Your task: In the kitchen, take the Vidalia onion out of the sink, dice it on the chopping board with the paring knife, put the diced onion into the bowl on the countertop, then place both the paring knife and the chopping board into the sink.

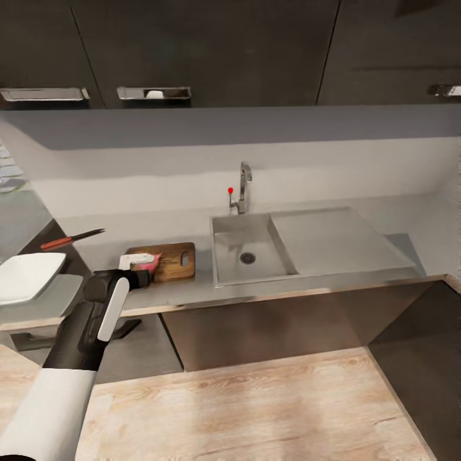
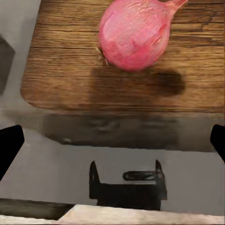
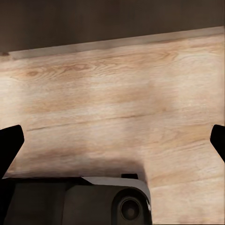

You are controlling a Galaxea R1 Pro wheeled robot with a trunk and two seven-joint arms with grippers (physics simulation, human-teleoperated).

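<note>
A pink onion [image 1: 149,260] lies on the left end of the brown chopping board [image 1: 174,262], left of the sink [image 1: 250,250]. In the left wrist view the onion [image 2: 133,33] rests on the board [image 2: 61,70], and my left gripper [image 2: 112,140] is open just short of the board's edge, apart from the onion. From the head camera the left gripper [image 1: 136,269] hovers at the board's left end. The paring knife [image 1: 70,239] lies on the countertop [image 1: 160,230] further left. The white bowl [image 1: 29,275] sits at the far left. My right gripper [image 3: 112,140] is open over the floor.
The chrome tap [image 1: 243,189] stands behind the empty basin, with the flat drainboard [image 1: 339,240] to its right. Dark wall cabinets [image 1: 211,51] hang above. Wooden floor [image 1: 256,410] runs in front of the dark cabinet fronts [image 1: 288,326]. My base [image 3: 75,201] appears under the right gripper.
</note>
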